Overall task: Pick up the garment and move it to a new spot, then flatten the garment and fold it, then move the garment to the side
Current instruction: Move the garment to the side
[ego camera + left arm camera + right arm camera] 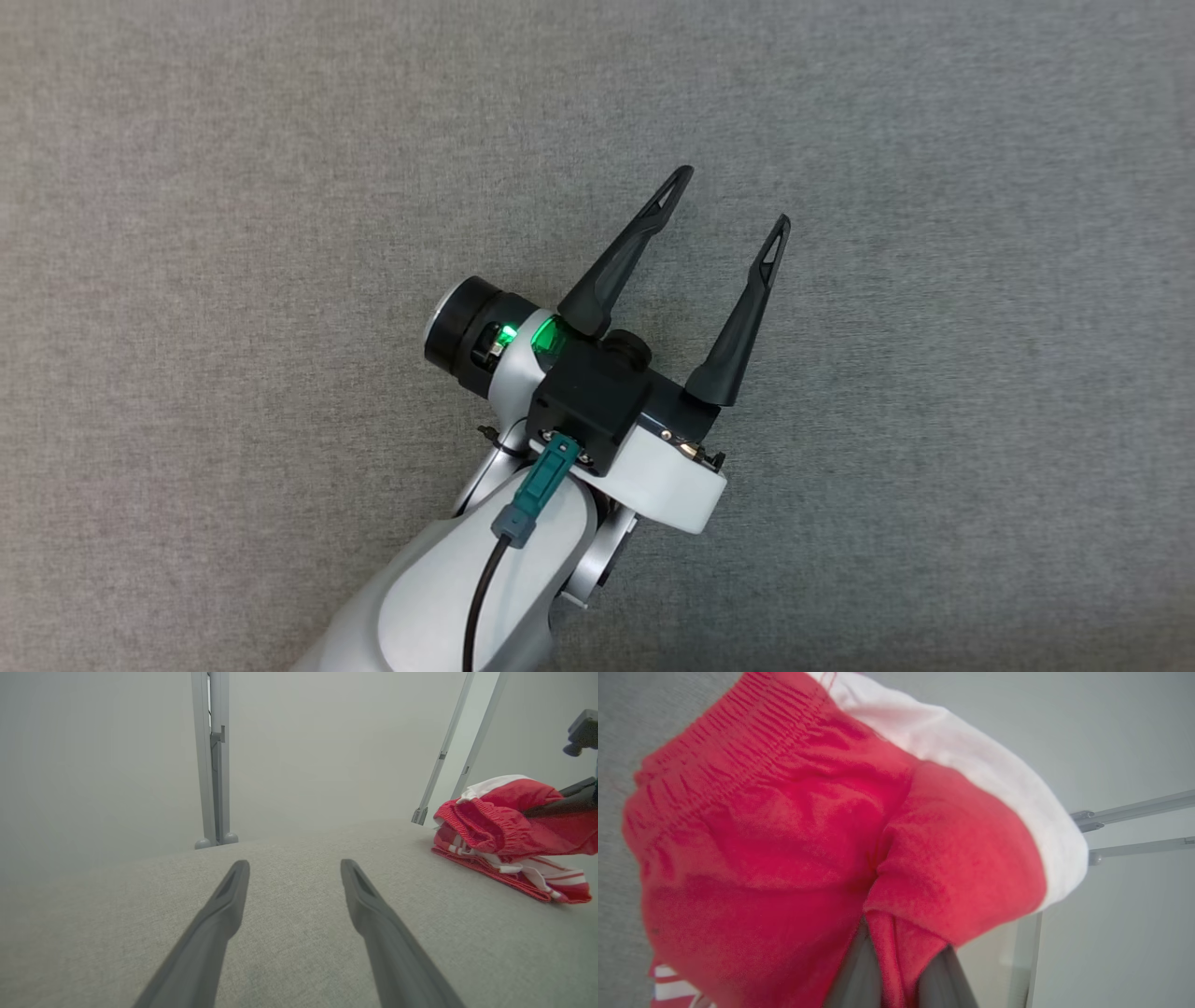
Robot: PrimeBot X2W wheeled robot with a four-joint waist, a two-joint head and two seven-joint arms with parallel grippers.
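Head view: left gripper (735, 194) spread wide over the grey fabric surface (233, 280); wrist views: right gripper (896, 977) pinches a fold of the red-and-white garment (784, 835), whose lower part lies on that surface.

head: down on grey surface (233, 233) | left wrist: low, garment (504, 821) aside | right wrist: garment close-up
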